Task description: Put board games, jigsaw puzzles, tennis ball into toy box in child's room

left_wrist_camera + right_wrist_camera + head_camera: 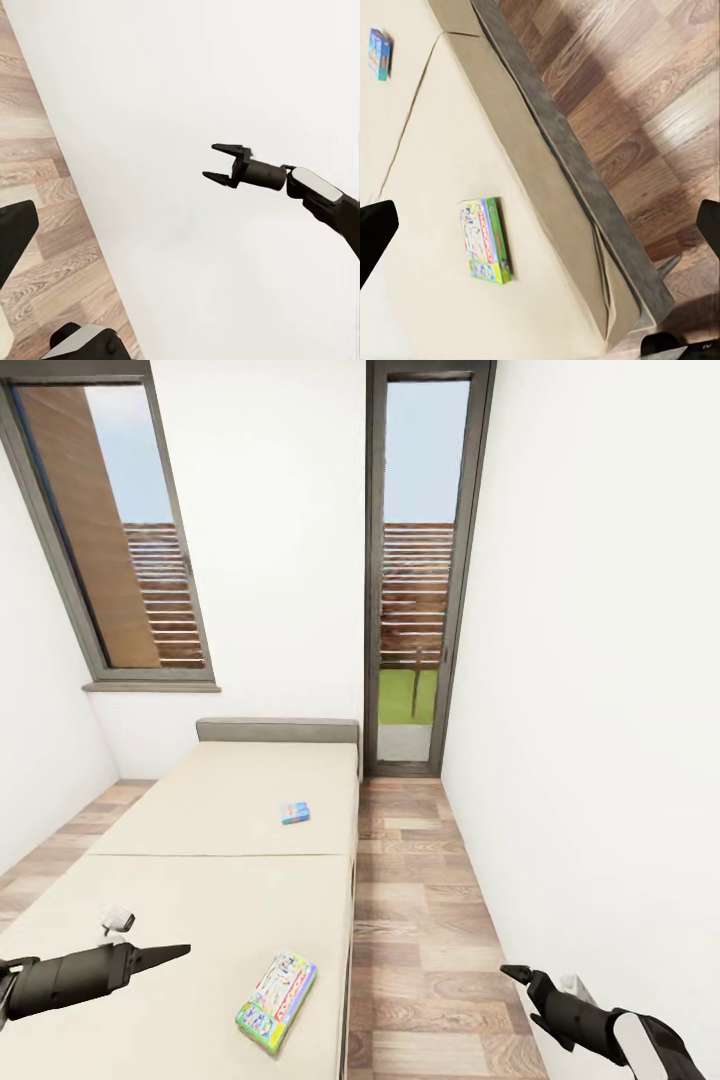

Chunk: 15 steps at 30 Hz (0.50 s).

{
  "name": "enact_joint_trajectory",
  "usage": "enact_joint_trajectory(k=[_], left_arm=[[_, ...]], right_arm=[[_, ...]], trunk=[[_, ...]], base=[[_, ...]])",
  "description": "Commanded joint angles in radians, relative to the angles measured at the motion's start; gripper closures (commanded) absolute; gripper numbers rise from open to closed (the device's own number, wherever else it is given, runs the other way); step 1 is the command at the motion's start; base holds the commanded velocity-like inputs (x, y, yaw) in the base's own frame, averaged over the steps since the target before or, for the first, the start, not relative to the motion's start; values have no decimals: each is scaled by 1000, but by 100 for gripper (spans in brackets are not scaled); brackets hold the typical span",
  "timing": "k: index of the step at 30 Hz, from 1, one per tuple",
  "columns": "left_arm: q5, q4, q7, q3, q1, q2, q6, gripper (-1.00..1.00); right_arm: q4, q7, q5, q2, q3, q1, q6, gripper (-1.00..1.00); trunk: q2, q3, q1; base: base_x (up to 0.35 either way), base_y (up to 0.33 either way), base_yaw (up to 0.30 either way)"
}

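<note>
Both arms reach forward, low and wide apart. Left gripper [180, 951] points toward the right one, jaws wide open. Right gripper [512, 972] [217, 162] aims back at it, jaws parted, nothing held.

Head view: you look from high up, forward and down along the cream-beige bed [200, 880] toward the tall grey-framed glass door [415, 570]; both arms enter at the frame's bottom corners.
Left wrist view: you face the white wall [187, 75] and the strip of wood-plank floor [45, 225] from mid-distance.
Right wrist view: you look down on the bed from above, fairly near.
Shared: head and right wrist views both take in the greenish multicoloured game box [277, 1001] [486, 240], the small blue game box [294, 813] [379, 52] and the bed's floor-side edge.
</note>
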Motion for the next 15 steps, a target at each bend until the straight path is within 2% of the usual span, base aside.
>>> enact_joint_trajectory(k=[1, 5, 8, 10, 15], left_arm=[[-3, 6, 2, -6, -7, -6, 16, -100], [-4, 28, 24, -28, -29, -28, 39, -100], [-8, 45, 41, -45, -46, -45, 24, -100], [-12, 56, 52, -33, -53, -56, 18, -100], [-19, 64, 64, -5, -24, -41, 9, -100]], right_arm=[[5, -2, 8, 6, 2, 5, 0, -100], [27, -24, 33, 29, 25, 15, -22, -100], [22, -41, 50, 46, 41, 15, -39, -100], [21, -52, 60, 48, 32, 17, -50, -100], [20, -24, 31, 53, 45, 22, -24, -100]], trunk=[[-2, -2, 1], [-2, -2, 1], [-2, -2, 1], [-2, -2, 1], [-2, -2, 1]], base=[[0, 0, 0], [0, 0, 0], [0, 0, 0], [0, 0, 0], [0, 0, 0]])
